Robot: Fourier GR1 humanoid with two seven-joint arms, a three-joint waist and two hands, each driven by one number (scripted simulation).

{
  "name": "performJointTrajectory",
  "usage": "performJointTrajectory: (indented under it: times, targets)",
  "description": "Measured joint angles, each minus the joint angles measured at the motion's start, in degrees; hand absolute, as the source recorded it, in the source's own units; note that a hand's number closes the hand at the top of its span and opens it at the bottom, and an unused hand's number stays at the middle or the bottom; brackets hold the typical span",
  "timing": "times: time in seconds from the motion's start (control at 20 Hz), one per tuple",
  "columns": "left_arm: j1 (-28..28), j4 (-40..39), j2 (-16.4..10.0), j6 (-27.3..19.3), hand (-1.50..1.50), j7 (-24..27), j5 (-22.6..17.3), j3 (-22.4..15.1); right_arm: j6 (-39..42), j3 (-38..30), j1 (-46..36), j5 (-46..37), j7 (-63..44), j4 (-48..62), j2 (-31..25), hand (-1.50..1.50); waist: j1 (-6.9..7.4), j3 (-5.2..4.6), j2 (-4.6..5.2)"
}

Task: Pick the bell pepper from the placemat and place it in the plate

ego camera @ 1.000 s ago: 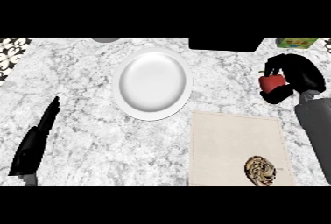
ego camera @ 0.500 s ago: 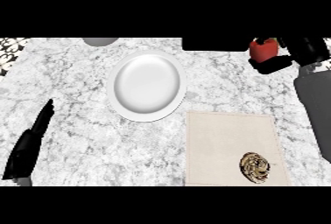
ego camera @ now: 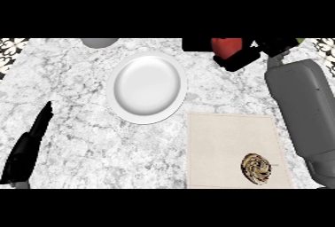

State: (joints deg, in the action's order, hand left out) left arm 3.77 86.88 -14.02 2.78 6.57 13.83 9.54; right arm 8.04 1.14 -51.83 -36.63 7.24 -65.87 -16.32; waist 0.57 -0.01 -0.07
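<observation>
Head view: a white-and-grey marbled surface carries a white oval plate left of centre, its bowl bare. Below and to the right of the plate lies a beige rectangular placemat, its far-left corner close to the plate's rim but not touching it. A brown swirled round item sits on the placemat's lower right part. At the far edge, left of the plate, a grey rounded object is cut off by the view. Black-and-white patterned tiles show at the far corners.

The left hand rests at the lower left edge with straight fingers pointing up, holding nothing, well apart from the plate.

The right hand shows at the far right, its grey forearm running up past the placemat's right side. Its black fingers are curled round the red bell pepper, which shows between them. The pepper is off the placemat, held beyond it, just right of the plate's far rim and not over the plate's bowl. Nothing lies between pepper and plate.
</observation>
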Motion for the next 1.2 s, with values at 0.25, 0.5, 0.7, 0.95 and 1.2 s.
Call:
performJointTrajectory:
  times: [0.25,0.5,0.7,0.95,1.2]
  targets:
    - [-0.1,-1.8,0.6,-0.7,0.0,1.6,0.9,-0.1,-0.5,2.4,-3.7,-1.0,-5.8,0.7,7.1,1.5,0.04,-0.02,0.05]
    - [-0.3,-1.1,0.5,-0.1,0.0,1.4,0.7,0.0,-1.8,3.5,-9.2,-2.1,-10.2,7.4,12.7,1.5,0.47,-0.02,0.17]
    - [-0.2,-0.9,0.0,0.6,0.0,1.7,0.5,0.3,-3.6,6.1,-13.0,-1.5,-11.7,15.6,14.9,1.5,1.22,-0.04,0.37]
    - [-2.5,-1.5,0.3,1.2,0.0,0.9,0.8,-0.5,-8.7,12.4,-16.6,3.2,-12.0,25.8,15.9,1.5,2.47,-0.05,0.7]
    - [-2.8,-1.9,1.3,0.6,0.0,1.2,1.8,-1.7,-11.4,16.6,-16.3,10.5,-10.3,32.0,16.2,1.5,3.6,-0.05,0.99]
